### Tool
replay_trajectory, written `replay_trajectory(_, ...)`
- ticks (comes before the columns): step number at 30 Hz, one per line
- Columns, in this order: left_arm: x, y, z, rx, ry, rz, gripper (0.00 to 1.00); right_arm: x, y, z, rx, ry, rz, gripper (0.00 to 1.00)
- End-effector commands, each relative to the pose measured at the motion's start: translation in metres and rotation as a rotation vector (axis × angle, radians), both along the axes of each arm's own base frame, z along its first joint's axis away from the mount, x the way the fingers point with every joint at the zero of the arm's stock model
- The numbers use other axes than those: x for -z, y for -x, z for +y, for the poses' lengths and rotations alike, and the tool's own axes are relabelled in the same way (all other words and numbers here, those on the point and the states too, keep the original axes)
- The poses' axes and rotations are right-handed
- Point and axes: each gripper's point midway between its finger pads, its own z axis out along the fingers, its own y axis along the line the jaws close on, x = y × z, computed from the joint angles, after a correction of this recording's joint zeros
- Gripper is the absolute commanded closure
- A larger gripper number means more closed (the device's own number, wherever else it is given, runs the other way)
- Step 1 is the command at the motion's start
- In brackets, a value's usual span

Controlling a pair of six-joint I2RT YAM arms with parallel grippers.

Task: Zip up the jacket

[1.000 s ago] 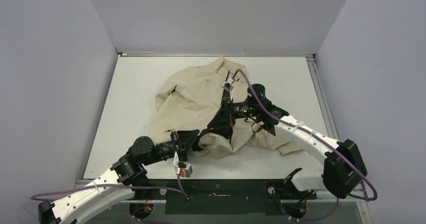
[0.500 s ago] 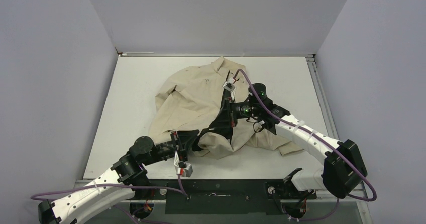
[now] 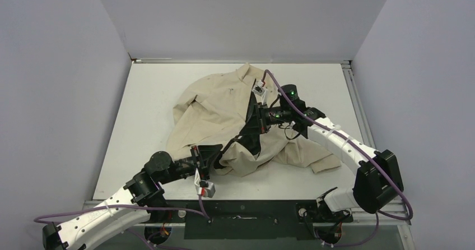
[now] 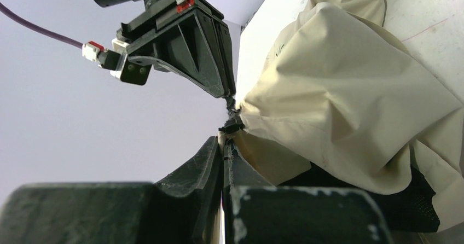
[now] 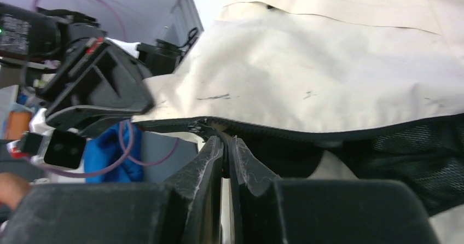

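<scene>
Jacket (image 3: 215, 107), beige with black lining showing, lies crumpled across the middle of the white surface (image 3: 140, 110), its near front edge lifted between the two hands. From the near-left corner the left arm (image 3: 112, 206) lies low, stretched forward and to the right. The left hand (image 3: 218, 154) is pinched tight on the bottom end of the opening by the hem. The black zipper (image 5: 328, 136) runs taut up to the right hand (image 3: 251, 131), closed narrow on the zipper line. The right arm (image 3: 341, 143) bends at a raised elbow on the right, forearm reaching leftward over the jacket's right side.
</scene>
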Motion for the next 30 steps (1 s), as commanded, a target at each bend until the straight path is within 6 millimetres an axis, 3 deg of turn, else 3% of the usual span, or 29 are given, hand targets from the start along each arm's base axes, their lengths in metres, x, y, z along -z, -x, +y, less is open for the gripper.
replay_trajectory(1,-0.054,0.009,0.001,0.034,0.101,-0.082,1.00,0.015,-0.053,-0.023,0.167,0.148,-0.132,0.95)
replay_trajectory(5,-0.077,0.010,0.001,0.041,0.125,-0.108,1.00,0.026,-0.102,-0.034,0.286,0.233,-0.183,0.95)
replay_trajectory(12,-0.156,0.017,0.006,0.053,0.163,-0.210,1.00,0.023,-0.228,-0.048,0.514,0.297,-0.248,0.95)
replay_trajectory(16,-0.178,0.025,0.014,0.062,0.140,-0.206,1.00,-0.006,-0.300,-0.065,0.683,0.275,-0.298,0.95)
replay_trajectory(20,-0.179,0.032,0.024,0.062,0.097,-0.204,1.00,-0.036,-0.357,-0.095,0.850,0.234,-0.330,0.95)
replay_trajectory(25,-0.170,0.042,0.037,0.062,0.035,-0.179,1.00,-0.076,-0.407,-0.143,1.050,0.219,-0.393,0.95)
replay_trajectory(27,-0.170,0.049,0.042,0.077,0.019,-0.158,1.00,-0.078,-0.422,-0.164,1.125,0.253,-0.417,0.95)
replay_trajectory(30,-0.170,0.056,0.049,0.087,-0.017,-0.135,1.00,-0.065,-0.439,-0.190,1.217,0.306,-0.425,0.95)
